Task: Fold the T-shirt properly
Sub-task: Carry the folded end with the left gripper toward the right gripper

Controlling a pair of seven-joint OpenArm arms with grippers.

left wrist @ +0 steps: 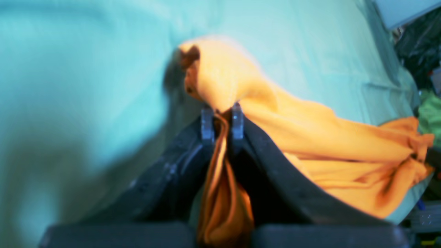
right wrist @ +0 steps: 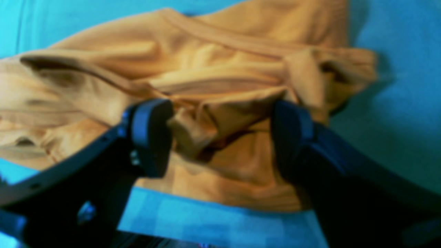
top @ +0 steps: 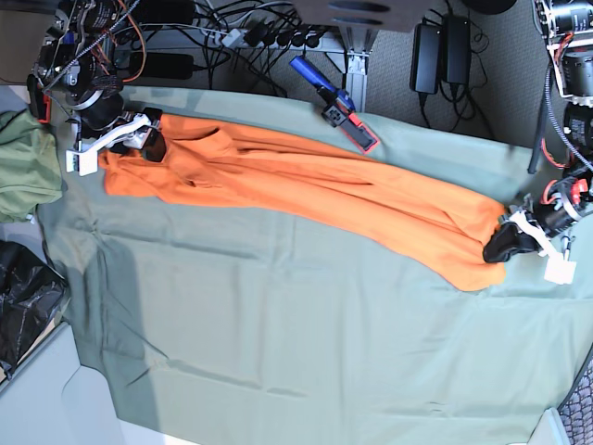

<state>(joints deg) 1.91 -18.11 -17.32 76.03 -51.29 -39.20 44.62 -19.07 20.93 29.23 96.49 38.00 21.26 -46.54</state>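
- Stretched into a long, rumpled band, the T-shirt (top: 306, 190) lies diagonally across the sage-green table cloth (top: 278, 343), running from the far corner on the base view's left down toward the near edge on its right.
- At the base view's right end of the band, the left gripper (left wrist: 222, 117) has its fingers pressed together on a bunched fold of orange fabric, which hangs down between them in the left wrist view while more cloth humps up just beyond the tips.
- At the opposite end, the right gripper (right wrist: 220, 137) sits over the crumpled shirt with its fingers spread wide; a raised fold of fabric stands between the two pads (right wrist: 151, 136), touching neither firmly that can be made out through the blur.
- Beside the right gripper, off the cloth's edge, lies an olive-green garment (top: 23, 167).
- Along the far edge of the cloth rests a blue-and-red tool (top: 335, 104), near the shirt but apart from it.
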